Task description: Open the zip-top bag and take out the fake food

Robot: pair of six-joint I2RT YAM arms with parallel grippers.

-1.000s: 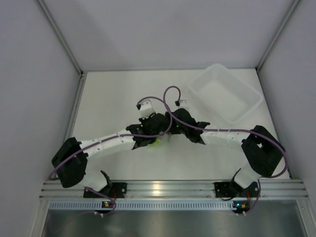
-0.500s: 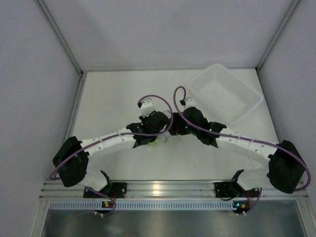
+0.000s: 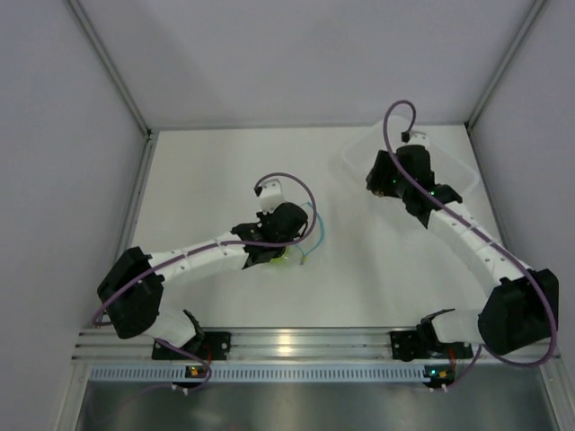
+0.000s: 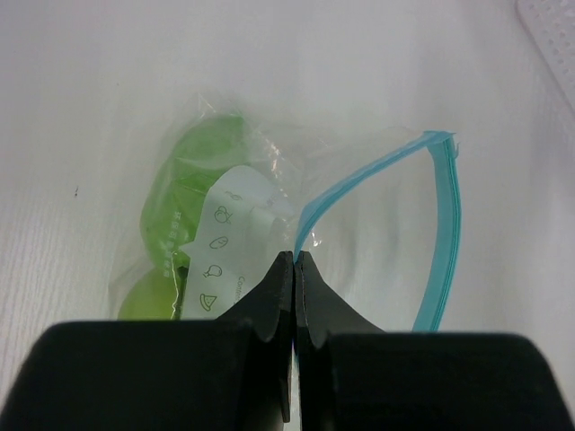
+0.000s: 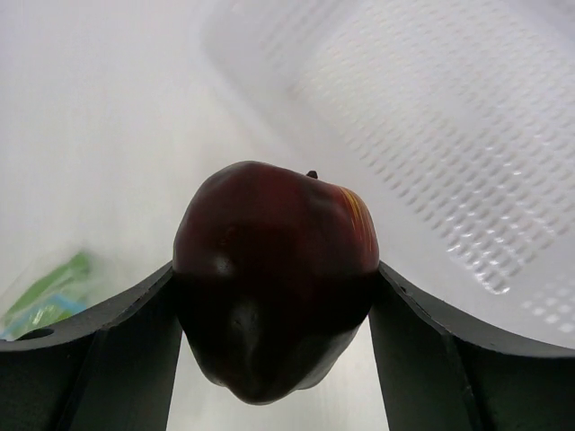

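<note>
Pinching the rim of the zip-top bag (image 4: 225, 215), the left fingers (image 4: 277, 310) meet; the right fingers (image 5: 422, 350) clamp a dark red fruit (image 5: 274, 278), tray (image 5: 431, 135) just beyond.

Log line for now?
left gripper: shut on zip-top bag | right gripper: shut on red fruit, near tray | green fruit: in bag

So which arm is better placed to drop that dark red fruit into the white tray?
The right. The right gripper holds the dark red fruit close by the white tray, while the left gripper is shut on the zip-top bag, farther from the tray.
</note>
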